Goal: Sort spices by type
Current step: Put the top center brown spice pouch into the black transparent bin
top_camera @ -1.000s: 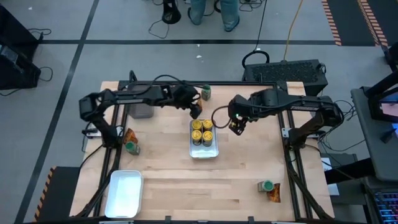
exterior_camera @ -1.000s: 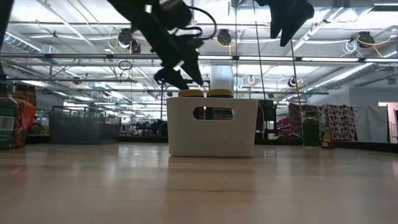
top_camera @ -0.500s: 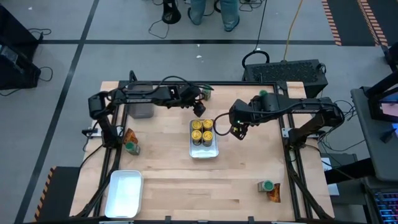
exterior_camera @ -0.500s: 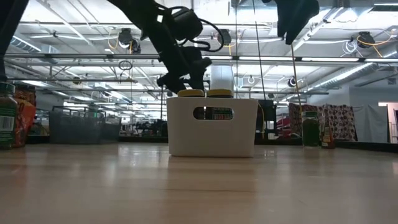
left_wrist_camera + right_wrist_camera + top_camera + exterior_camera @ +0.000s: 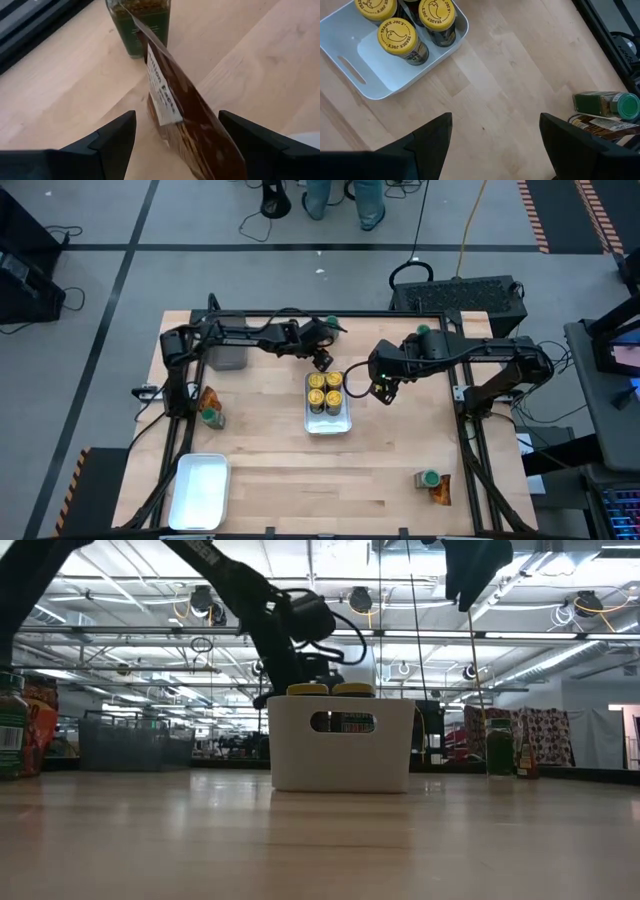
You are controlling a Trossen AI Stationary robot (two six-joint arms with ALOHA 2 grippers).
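An orange-brown packet [image 5: 185, 120] is seen leaning against a green-lidded jar [image 5: 140, 25] at the tabletop's [image 5: 400, 470] far edge; the left end effector [image 5: 175, 132] is spread wide around the packet; the right end effector [image 5: 495, 135] is held wide beside the white tray [image 5: 340, 423] of yellow-lidded jars [image 5: 325, 392].

Counts of jars, packets, trays and bin on the table

Four yellow-lidded jars [image 5: 326, 392] stand mid-frame in one white tray [image 5: 328, 423]; a second white tray [image 5: 200, 490] lies lower left. Four green-lidded jars show: upper centre [image 5: 330, 325], upper right, left [image 5: 211, 417], lower right [image 5: 428, 478]. Four orange-brown packets: left [image 5: 208, 398], lower right [image 5: 443, 492], one in each wrist view [image 5: 185, 125]. One dark bin [image 5: 227, 356].
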